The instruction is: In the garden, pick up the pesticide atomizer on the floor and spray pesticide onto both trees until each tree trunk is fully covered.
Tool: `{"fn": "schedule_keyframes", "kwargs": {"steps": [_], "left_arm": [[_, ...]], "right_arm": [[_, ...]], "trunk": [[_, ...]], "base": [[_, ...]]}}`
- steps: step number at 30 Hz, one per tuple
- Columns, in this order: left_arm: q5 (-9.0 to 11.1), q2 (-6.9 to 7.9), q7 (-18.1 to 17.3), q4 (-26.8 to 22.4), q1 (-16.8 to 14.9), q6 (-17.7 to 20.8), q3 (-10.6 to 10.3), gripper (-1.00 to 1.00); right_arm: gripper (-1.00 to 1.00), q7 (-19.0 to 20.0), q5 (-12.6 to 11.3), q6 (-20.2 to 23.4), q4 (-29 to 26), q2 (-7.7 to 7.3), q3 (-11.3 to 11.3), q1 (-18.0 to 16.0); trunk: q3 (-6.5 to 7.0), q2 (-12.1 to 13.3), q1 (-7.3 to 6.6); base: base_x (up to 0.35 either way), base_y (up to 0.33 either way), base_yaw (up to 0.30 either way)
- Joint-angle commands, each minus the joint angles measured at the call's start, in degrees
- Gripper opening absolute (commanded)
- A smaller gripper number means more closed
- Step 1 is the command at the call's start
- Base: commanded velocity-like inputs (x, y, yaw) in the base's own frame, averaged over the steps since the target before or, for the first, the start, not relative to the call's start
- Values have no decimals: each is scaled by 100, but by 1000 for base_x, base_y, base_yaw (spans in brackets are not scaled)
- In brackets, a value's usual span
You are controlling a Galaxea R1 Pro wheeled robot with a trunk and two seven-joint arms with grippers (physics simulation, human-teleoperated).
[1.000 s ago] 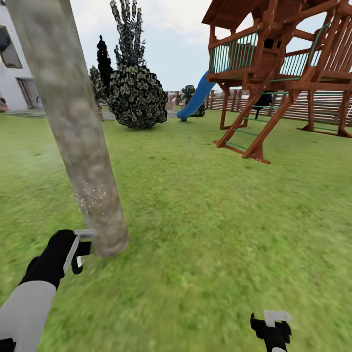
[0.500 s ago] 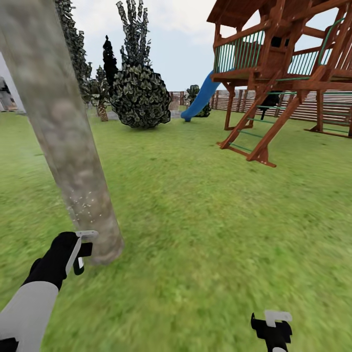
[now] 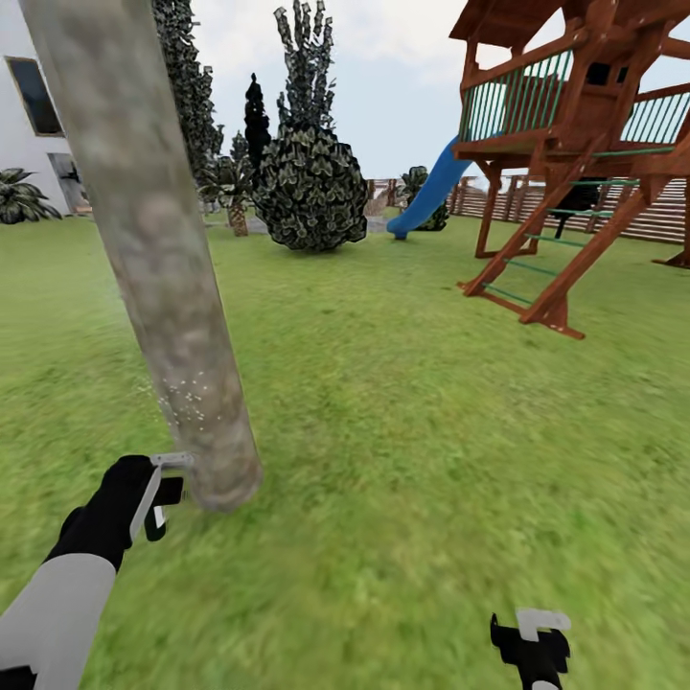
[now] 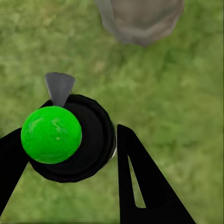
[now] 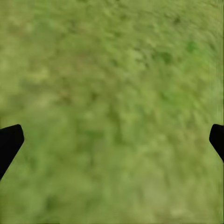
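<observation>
A thick grey-beige tree trunk point(image 3: 163, 268) leans up the left of the head view, and its base point(image 4: 140, 18) also shows in the left wrist view. Whitish specks of pesticide point(image 3: 187, 398) dot its lower part. My left gripper point(image 3: 158, 494) hovers right beside the trunk's foot, shut on the pesticide atomizer point(image 4: 70, 140), a small black bottle with a bright green round top. One black finger point(image 4: 135, 177) presses against the bottle's side. My right gripper point(image 3: 534, 637) hangs low over the grass at the lower right, open and holding nothing point(image 5: 112, 140).
Lawn point(image 3: 431, 431) spreads out ahead and to the right. A wooden playset point(image 3: 575, 144) with a blue slide point(image 3: 431, 192) stands at the far right before a slatted fence point(image 3: 661, 216). A round dark bush point(image 3: 311, 192) and a white house point(image 3: 29, 96) lie further back.
The whole picture has shifted to the right, so the camera has turned left. My left gripper stays at the trunk's foot with the atomizer, and the right gripper has not moved.
</observation>
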Motion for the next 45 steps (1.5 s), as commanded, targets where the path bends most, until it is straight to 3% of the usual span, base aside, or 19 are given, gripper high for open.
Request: {"fn": "schedule_keyframes", "kwargs": {"steps": [1, 23, 45], "left_arm": [[-44, -3, -22, -17, 18, 22, 5, -100], [21, -29, -42, -164, 65, 12, 14, -100], [22, -29, -37, -164, 65, -6, 15, -100]], "right_arm": [[100, -18, 60, -24, 8, 1, -41, -6], [100, -12, 60, -24, 2, 4, -41, -6], [100, -9, 60, -24, 2, 11, -41, -6]], "trunk": [[-5, -2, 1], [-5, -2, 1], [-5, -2, 1]], "base": [[176, -196, 277], [73, -251, 32], [30, -273, 260]]}}
